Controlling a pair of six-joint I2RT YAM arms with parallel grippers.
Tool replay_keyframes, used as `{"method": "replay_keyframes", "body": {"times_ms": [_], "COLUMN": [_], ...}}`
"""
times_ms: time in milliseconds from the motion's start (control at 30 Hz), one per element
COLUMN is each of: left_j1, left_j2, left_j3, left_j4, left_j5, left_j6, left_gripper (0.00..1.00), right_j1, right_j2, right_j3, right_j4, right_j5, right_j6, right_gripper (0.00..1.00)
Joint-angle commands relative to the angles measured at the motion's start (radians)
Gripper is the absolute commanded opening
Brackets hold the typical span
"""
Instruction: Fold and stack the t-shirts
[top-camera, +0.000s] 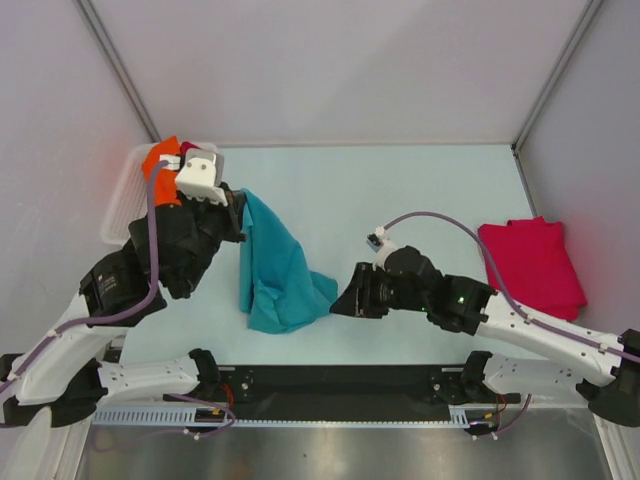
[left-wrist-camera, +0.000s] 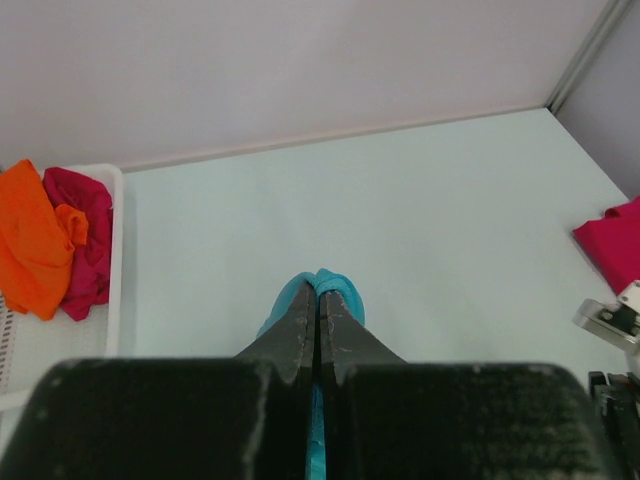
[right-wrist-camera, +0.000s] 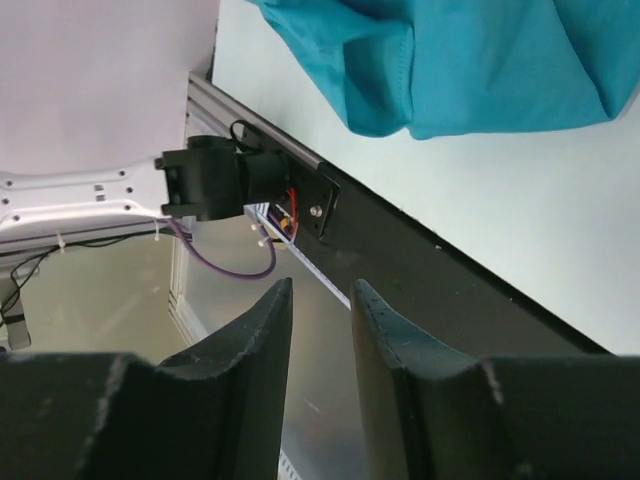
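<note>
Where left tool (left-wrist-camera: 318, 300) pinches, teal t-shirt (top-camera: 275, 270) partly hidden

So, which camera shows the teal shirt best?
The top camera: the whole teal shirt shows, hanging from the left hand down onto the table. The left wrist camera shows only a pinched bit; the right wrist camera, only its lower edge.

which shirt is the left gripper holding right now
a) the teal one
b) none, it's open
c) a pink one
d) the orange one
a, the left gripper is shut on a bunched end of the teal shirt, while the orange shirt lies in the basket.
</note>
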Motion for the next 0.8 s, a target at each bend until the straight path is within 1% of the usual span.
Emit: {"method": "replay_keyframes", "body": {"times_ms": [0, 33, 133, 167, 200, 233, 333, 400, 600, 767], "left_j1": [0.013, 0.013, 0.013, 0.013, 0.014, 0.013, 0.014, 0.013, 0.014, 0.019], "left_j2": [-0.025, -0.027, -0.035, -0.038, -0.038, -0.035, -0.032, -0.032, -0.038, -0.038], "left_j3": [-0.010, -0.012, -0.018, -0.018, -0.021, -0.021, -0.026, -0.027, -0.043, -0.050], "left_j4": [-0.025, -0.031, -0.040, -0.042, -0.042, -0.042, -0.046, -0.055, -0.084, -0.103], "left_j5": [0.044, 0.047, 0.051, 0.051, 0.051, 0.051, 0.051, 0.050, 0.053, 0.048], "left_j6": [-0.040, -0.046, -0.047, -0.047, -0.047, -0.046, -0.040, -0.038, -0.051, -0.055], "left_gripper": [0.00, 0.00, 0.00, 0.00, 0.00, 0.00, 0.00, 0.00, 0.00, 0.00], "right_j1": [0.010, 0.010, -0.006, -0.023, -0.043, -0.068, -0.089, -0.080, -0.050, -0.023], "right_j2": [0.031, 0.041, 0.087, 0.113, 0.133, 0.150, 0.242, 0.317, 0.535, 0.612], "right_j3": [-0.054, -0.054, -0.066, -0.078, -0.087, -0.103, -0.097, -0.081, 0.018, 0.112], "right_j4": [0.212, 0.247, 0.304, 0.330, 0.393, 0.406, 0.491, 0.502, 0.539, 0.531], "right_j5": [-0.001, -0.008, -0.015, -0.046, -0.070, -0.085, -0.082, -0.022, 0.033, 0.044], "right_j6": [0.036, 0.021, -0.008, -0.011, -0.014, -0.031, -0.072, -0.131, -0.229, -0.258], "right_gripper": [0.38, 0.46, 0.48, 0.48, 0.48, 0.48, 0.48, 0.47, 0.47, 0.45]}}
